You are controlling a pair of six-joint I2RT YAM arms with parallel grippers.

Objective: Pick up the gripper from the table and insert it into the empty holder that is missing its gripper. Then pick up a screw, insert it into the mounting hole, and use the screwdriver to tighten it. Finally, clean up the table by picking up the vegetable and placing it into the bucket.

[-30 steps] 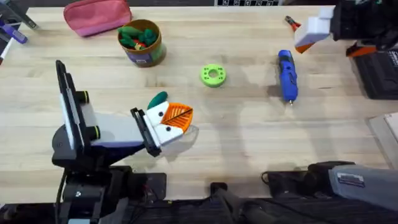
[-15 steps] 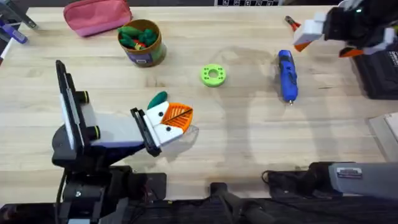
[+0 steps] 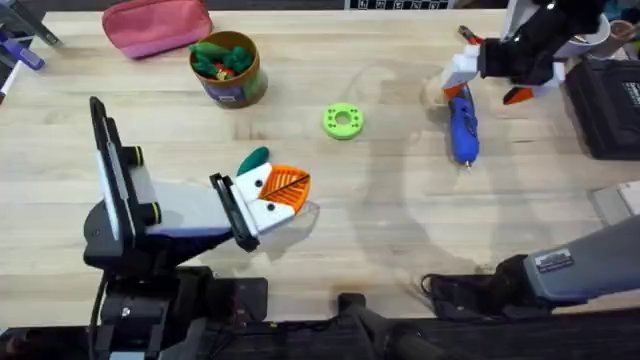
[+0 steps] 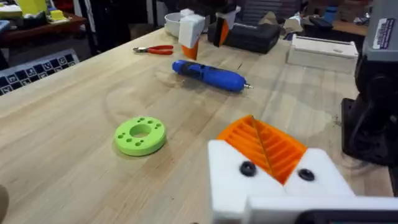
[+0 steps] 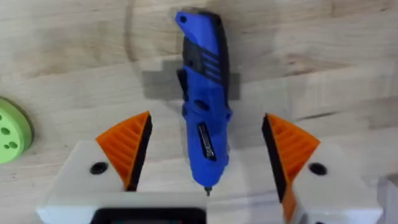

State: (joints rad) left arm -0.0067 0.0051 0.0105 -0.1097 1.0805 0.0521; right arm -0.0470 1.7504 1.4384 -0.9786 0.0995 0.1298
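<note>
Pale wood tabletop point(image 3: 380, 230): the right gripper point(image 5: 205, 158), fingers spread wide and holding nothing, hangs over the blue screwdriver point(image 3: 461, 122) near the far right corner, one orange pad on either side of its barrel. The tool looks rigid, smooth and likely to roll; the ribbed mid-body seems the safest place to clamp, clear of the thin metal tip. Just left of the table's middle the left gripper point(image 3: 280, 195) rests by the dark green vegetable point(image 3: 254, 158); whether its fingers are parted cannot be told. Most of the vegetable is hidden behind it.
</note>
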